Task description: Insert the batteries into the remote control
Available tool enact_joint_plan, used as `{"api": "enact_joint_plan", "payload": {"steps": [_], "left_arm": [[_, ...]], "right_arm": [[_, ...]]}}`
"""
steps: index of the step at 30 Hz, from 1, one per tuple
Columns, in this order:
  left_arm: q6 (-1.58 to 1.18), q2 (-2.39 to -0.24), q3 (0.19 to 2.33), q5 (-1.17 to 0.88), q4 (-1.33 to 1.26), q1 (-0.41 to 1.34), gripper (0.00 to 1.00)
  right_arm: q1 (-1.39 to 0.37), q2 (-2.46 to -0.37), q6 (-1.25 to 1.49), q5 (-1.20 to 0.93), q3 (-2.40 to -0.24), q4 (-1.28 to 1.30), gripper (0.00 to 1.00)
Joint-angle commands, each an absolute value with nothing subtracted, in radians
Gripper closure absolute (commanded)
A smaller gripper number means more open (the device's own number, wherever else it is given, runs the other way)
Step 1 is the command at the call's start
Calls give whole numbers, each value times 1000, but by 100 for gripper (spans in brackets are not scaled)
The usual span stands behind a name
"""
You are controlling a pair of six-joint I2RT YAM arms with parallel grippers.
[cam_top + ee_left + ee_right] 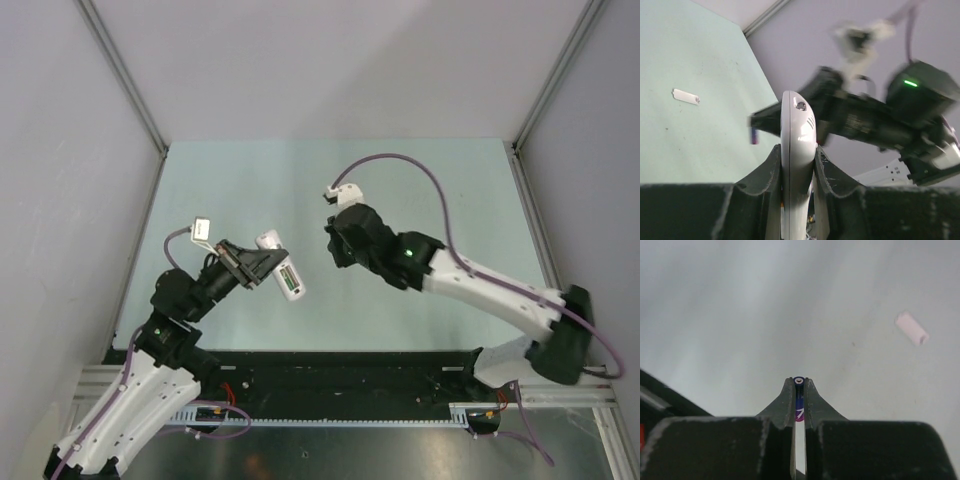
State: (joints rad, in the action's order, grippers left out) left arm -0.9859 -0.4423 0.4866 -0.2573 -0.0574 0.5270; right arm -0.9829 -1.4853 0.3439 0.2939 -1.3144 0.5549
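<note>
Left gripper (797,152) clamps the white remote control (798,122) above the table (400,180), and we see a green battery (290,282) in its back compartment; right gripper (799,386), close beside, pinches the purple battery (799,413).

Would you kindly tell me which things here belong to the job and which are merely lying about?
Job: remote in the left gripper; purple battery in the right gripper; green battery inside it; the remote's white battery cover on the table.
Lying about: nothing.
</note>
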Motion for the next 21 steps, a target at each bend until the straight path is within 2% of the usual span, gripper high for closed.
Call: {"api": "enact_joint_plan", "payload": {"steps": [1,8,13,21], "left_arm": [[-1000,-471,571,-200,-103,523,100],[-1015,-520,638,-166,-115,525,100],[-1042,-561,658,-198,-130,525,100],[-1038,-589,627,-255,-132,526,100]], "right_arm": [[-1093,-1286,330,553,-1250,337,100],[-1288,-1082,186,724,-1048,-35,100],[-1371,-1058,106,770,-959,-251,100],[-1471,-1080,-92,815,-946,-492,100]]}}
